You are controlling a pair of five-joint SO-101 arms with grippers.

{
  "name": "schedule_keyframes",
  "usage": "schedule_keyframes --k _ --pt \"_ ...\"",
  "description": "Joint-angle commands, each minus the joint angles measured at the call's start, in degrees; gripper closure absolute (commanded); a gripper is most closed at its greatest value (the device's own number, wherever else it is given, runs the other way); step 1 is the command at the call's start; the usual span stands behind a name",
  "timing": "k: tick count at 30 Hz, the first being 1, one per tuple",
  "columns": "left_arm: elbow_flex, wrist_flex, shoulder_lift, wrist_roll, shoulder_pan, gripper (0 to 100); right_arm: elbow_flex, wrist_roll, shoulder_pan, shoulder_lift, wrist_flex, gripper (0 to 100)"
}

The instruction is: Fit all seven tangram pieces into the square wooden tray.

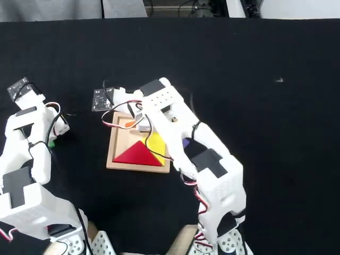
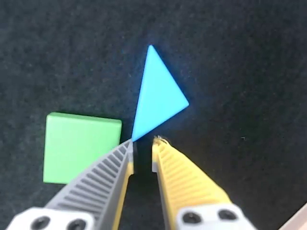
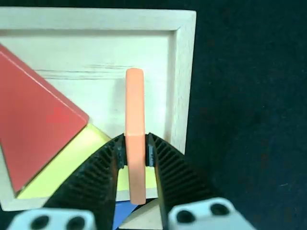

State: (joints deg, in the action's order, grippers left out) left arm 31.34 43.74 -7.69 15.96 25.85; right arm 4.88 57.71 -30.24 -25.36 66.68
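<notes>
i am on the step of putting the orange piece (image 3: pixel 135 105) into the wooden tray (image 3: pixel 182 72). my right gripper (image 3: pixel 135 143) pinches it and holds it up on its thin edge, over the bare wood at the far side of the tray. the red triangle (image 3: pixel 33 105) and the yellow triangle (image 3: pixel 72 163) lie flat in the tray, touching each other. next i think i must tip the orange piece down flat and fit it in the free space beside them. my left gripper (image 2: pixel 142 146) is off to the left over the black table (image 1: pixel 265 133), its jaws only a little apart and holding nothing. its tips are just beside a corner of the light blue triangle (image 2: pixel 158 93), with the green square (image 2: pixel 79 146) close by. those two wait outside the tray
</notes>
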Motion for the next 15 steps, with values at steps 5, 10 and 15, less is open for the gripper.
schedule_keyframes --k 5,10,15 --pt "-0.57 0.0 3.25 -0.53 -0.48 92 2.68 -0.62 -1.23 -0.04 -1.23 98.7" --pt "-0.66 -0.09 3.25 -0.53 -0.48 92 3.3 -0.62 -2.37 -2.95 -1.32 98.7" --pt "-0.13 -1.41 3.25 -0.53 -0.66 92 5.41 -0.7 -2.11 -4.09 -0.88 98.7"
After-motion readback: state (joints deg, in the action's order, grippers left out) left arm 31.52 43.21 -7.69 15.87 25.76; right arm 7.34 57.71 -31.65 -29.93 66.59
